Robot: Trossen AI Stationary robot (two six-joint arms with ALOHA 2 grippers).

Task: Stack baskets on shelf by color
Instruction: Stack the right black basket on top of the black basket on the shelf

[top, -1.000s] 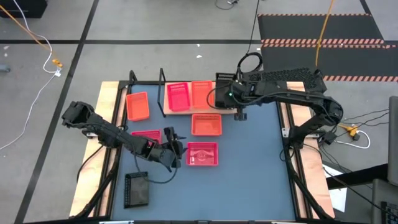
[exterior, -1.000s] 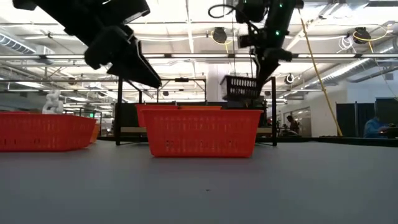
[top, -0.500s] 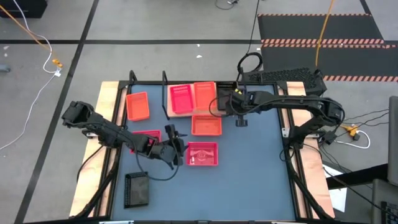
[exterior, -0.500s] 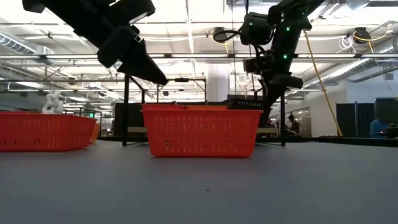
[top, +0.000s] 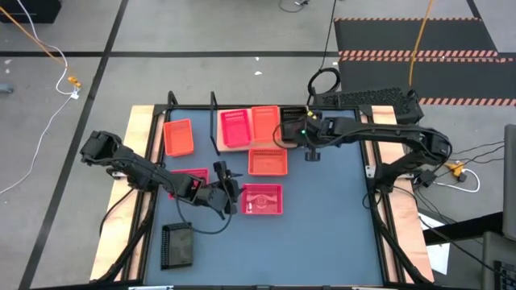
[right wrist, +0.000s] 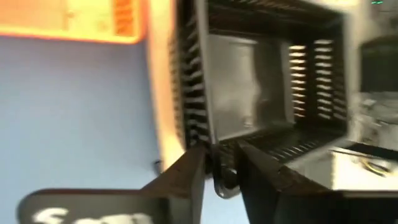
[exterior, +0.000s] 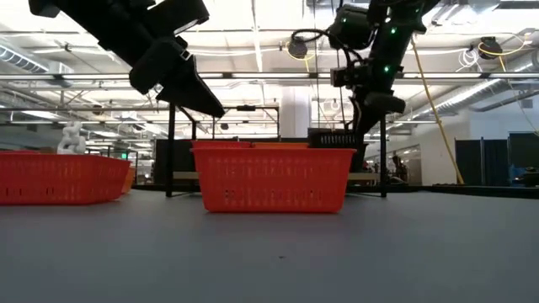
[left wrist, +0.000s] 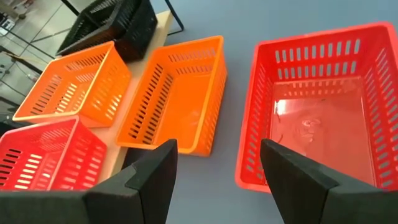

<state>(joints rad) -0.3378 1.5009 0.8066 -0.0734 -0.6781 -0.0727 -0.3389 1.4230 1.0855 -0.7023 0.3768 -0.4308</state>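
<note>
Opening around its near wall, the right gripper is letting go of a black basket (top: pixel 292 127) on the shelf's (top: pixel 219 146) right end; left gripper (left wrist: pixel 214 165) is held open.

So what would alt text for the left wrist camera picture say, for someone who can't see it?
Two open dark fingers hover over a blue table, framing a pinkish-red basket. Beyond lie two orange baskets, a red one and a black one.

I see a red basket (exterior: pixel 273 178) in the middle of the table (exterior: pixel 337 252). Another red basket (exterior: pixel 63 178) sits off to one side. Two dark arms hang above.
</note>
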